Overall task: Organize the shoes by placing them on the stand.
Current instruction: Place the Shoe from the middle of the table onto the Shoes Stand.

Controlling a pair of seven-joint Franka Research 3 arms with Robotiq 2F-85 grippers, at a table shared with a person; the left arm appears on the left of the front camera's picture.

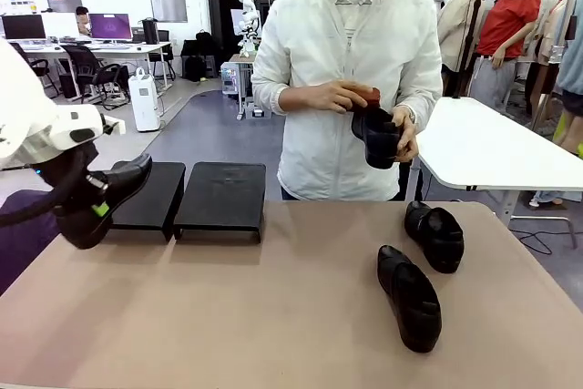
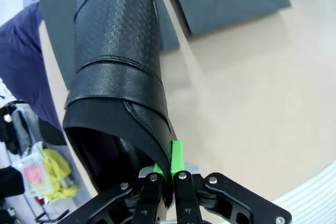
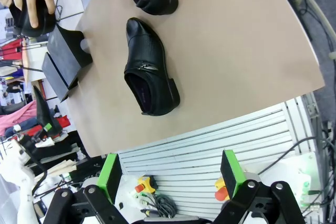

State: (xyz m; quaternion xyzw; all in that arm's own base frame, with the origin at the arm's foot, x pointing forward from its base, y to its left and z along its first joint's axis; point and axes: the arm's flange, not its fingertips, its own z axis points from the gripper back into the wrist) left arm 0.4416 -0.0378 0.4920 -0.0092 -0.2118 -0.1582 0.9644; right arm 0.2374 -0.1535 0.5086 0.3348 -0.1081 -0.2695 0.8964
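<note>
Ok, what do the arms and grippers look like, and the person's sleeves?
Left arm: white shell, with a black cable alongside. Left gripper: black linkages, silver screws, green pads. Right gripper: the same build. The person's sleeves are long and white.

From my console I see a tan tabletop (image 1: 273,316), a white table (image 1: 492,148) beyond it on the right, a person (image 1: 346,88) in a white jacket standing at the far side, and desks (image 1: 91,46) with lit monitors (image 1: 109,25) far left.
</note>
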